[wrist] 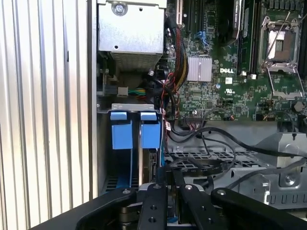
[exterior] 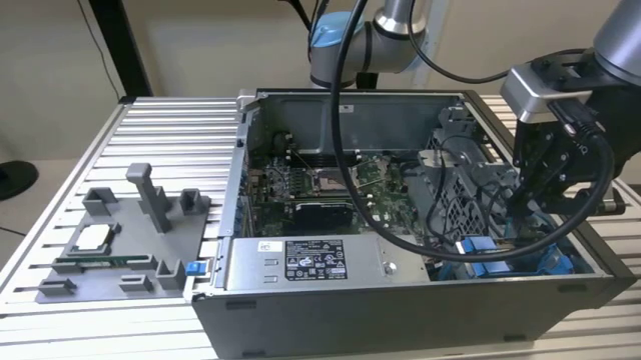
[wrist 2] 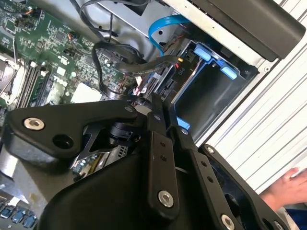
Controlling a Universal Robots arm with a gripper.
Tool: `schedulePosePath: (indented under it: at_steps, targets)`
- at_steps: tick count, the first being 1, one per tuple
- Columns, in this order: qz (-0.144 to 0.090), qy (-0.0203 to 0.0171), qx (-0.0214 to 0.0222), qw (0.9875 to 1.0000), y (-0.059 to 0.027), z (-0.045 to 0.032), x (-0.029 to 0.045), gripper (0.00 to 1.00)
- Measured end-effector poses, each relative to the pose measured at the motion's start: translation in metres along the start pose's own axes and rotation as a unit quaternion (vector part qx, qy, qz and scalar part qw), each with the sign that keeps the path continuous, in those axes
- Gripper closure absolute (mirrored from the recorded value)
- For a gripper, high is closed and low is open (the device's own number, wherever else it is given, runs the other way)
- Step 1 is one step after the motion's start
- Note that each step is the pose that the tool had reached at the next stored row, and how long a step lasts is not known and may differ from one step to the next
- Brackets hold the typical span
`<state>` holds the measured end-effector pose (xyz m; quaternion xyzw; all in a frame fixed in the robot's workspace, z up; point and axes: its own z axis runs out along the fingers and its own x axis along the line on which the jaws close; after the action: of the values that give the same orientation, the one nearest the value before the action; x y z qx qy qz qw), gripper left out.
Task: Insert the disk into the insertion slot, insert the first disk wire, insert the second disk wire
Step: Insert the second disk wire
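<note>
Hovering over insertion slot point(wrist: 125, 143), pincer point(wrist: 169, 178) fingers pressed together, holding nothing.

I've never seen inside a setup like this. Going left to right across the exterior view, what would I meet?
Grey fixture plate → power-supply box → blue drive-bay tabs → the tool.

The rectangular grey metal drive bay with blue plastic tabs point(wrist: 129, 129) sat in the open computer case's corner. Its dark cavity point(wrist 2: 211, 91) stood open, two blue tabs point(wrist 2: 216, 62) at its rim.
</note>
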<state>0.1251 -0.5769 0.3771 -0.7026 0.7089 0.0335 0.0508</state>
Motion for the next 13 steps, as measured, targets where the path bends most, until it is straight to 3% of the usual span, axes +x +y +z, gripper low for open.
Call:
schedulePosePath:
  at_steps: [13]
  targets:
    - [0.000,-0.0001,0.0009,1.0000,0.0001,0.0043,0.0006,1.00]
